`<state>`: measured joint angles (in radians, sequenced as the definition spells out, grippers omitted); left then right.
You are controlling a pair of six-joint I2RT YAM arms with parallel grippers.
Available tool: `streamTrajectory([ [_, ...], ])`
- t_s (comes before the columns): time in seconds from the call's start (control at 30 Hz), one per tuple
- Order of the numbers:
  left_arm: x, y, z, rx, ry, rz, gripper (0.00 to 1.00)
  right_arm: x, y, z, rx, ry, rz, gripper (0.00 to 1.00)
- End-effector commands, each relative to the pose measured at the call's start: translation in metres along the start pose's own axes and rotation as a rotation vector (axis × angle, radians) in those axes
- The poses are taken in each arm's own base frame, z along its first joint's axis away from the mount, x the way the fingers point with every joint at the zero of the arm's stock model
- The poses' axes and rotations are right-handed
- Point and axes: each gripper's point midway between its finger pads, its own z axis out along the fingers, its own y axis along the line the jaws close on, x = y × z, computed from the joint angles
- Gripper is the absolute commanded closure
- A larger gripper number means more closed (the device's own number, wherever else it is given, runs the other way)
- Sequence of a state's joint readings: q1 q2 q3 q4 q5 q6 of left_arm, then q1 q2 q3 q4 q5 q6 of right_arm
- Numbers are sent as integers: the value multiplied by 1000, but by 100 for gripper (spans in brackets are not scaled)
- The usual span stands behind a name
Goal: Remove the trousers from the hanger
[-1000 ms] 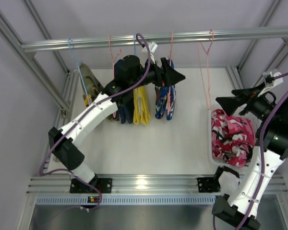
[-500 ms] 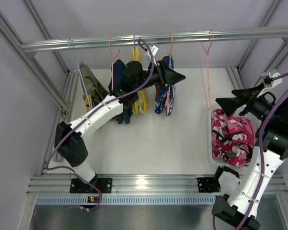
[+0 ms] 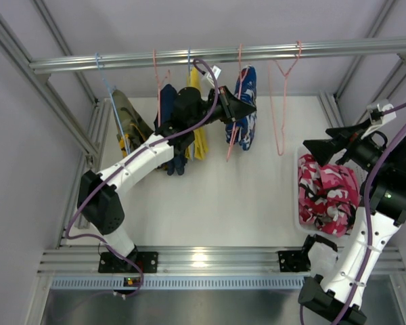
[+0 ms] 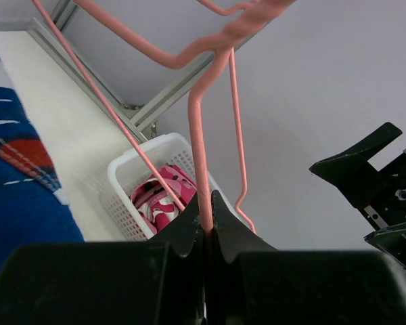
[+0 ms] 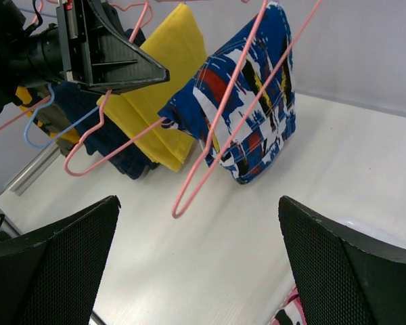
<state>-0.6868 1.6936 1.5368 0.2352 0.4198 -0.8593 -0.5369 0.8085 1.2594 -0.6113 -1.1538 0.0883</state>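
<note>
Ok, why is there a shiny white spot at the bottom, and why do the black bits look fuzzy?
Top view: light glares off the metal rail. Left wrist view: the left tool, pinching the pink hanger, sits too near the lens, so it blurs. Right wrist view: the blue trousers look sharp; the fingers of the right tool are dark corners.

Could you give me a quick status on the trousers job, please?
Left gripper shut on the pink hanger. Right gripper open, by the basket. Blue trousers hang on it; pink trousers in basket. Nothing seen blocking.
</note>
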Motion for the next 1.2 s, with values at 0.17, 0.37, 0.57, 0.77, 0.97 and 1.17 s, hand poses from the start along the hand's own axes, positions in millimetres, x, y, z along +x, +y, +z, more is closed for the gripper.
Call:
streamTrajectory([
  [0.17,-42,-119,-18,305,-146,319,100,3,7,0,-30,3,-5,1],
  [0.37,-58,-145,-23,339,-201,346,100,3,6,0,-32,1,0,1],
  [0.57,-75,-161,-31,328,-258,345,100,4,7,0,-32,0,5,0],
  [0.77,-84,-165,-35,304,-280,355,100,7,7,0,-37,1,2,0],
  [0.97,-87,-165,-45,258,-276,334,100,11,9,0,-49,1,-6,1],
  [1.17,-84,-171,-63,235,-251,300,100,10,13,-1,-67,-16,-70,1],
])
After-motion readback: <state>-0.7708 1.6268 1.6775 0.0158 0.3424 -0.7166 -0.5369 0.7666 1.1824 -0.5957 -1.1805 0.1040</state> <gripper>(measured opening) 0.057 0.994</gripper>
